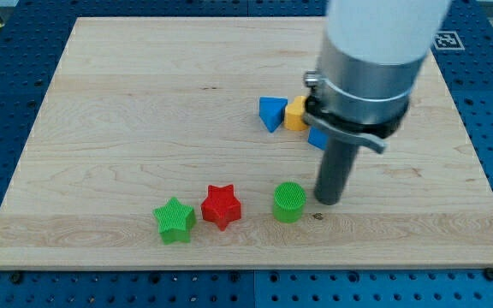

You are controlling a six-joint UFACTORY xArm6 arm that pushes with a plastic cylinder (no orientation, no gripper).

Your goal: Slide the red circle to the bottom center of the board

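Green circle point(289, 202) blocks my tip point(328, 200) leftward.

White upper casing, grey metal collar, black clamp, dark rod point(332, 171)

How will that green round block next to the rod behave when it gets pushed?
The green cylinder looks squat and stands on a flat end, so it should slide, not roll. Its ridged sides may grip my tip, just to its right. An off-centre push would probably swing it sideways.

My tip point(327, 200) beside green circle point(289, 202), perhaps touching.
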